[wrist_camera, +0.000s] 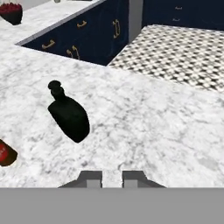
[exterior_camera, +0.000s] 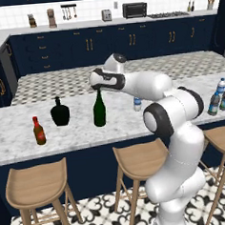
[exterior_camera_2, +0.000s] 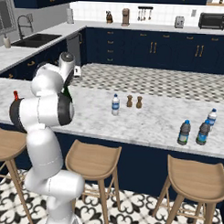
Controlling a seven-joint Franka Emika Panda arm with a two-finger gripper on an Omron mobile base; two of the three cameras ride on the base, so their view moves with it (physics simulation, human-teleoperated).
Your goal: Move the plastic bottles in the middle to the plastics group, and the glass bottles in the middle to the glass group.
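**Operator:** Report the state of your tool and the position of the glass bottle.

**Arm:** My gripper sits at the top of the green wine bottle, jaws drawn together on its neck. The bottle stands upright on the marble counter, its base at or just above the surface; I cannot tell which. The squat dark bottle is at its 9 o'clock in the left base view, with the red-capped sauce bottle further out near 8 o'clock.

**Operator:** Which step is in hand?

**Arm:** Delivery of the wine bottle to the glass group, by my judgement close to completion.

**Operator:** What does the next move call for?

**Arm:** Carry the bottle further left, closer to the squat dark bottle, set it down, part the jaws, then lift straight up clear of the neck. Afterwards, collect the small water bottle mid-counter and carry it to the water bottles at the right end.
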